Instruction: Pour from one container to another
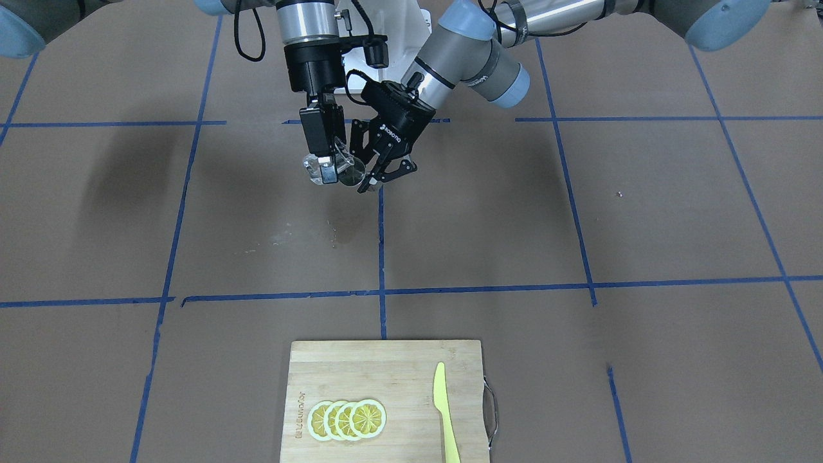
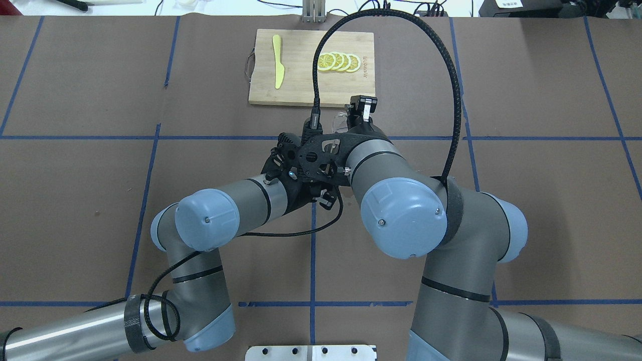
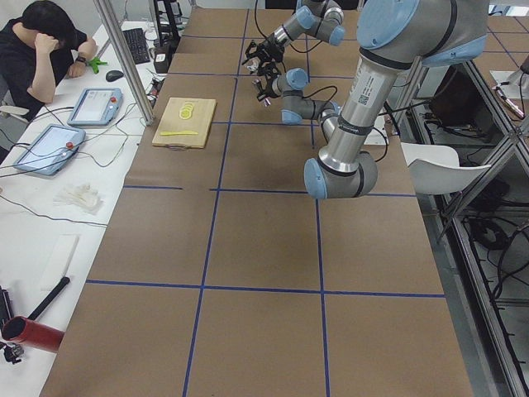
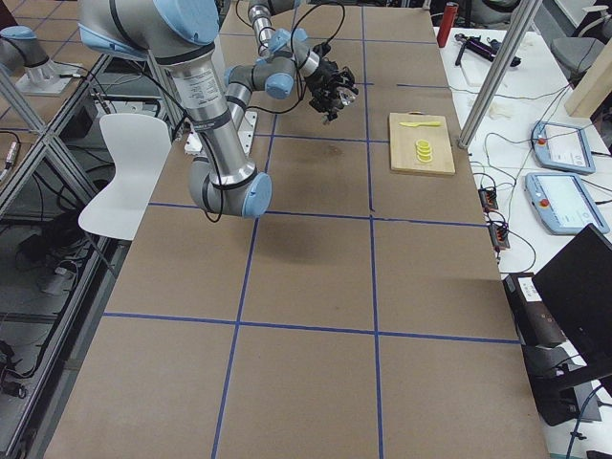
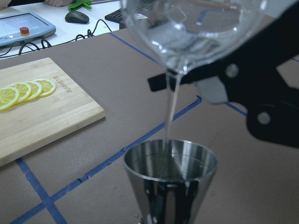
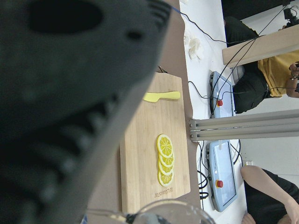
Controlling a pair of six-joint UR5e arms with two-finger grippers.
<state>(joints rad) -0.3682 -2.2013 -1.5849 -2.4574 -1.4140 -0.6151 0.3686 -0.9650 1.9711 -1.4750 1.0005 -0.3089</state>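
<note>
From the front, the right fingers (image 1: 328, 168) slant down, closed on the glass cup (image 1: 313, 172), which tips toward the jigger (image 1: 352, 173) just beside it. The left fingers (image 1: 389, 168) slant in, closed on the jigger. Both are up above the counter (image 1: 514, 225). From the left wrist, the cup's lip is right over the upright jigger's mouth, and water (image 5: 172, 107) runs in.

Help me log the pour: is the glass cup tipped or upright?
Tipped: the glass cup leans lip-down, a stream falling into the jigger.
</note>
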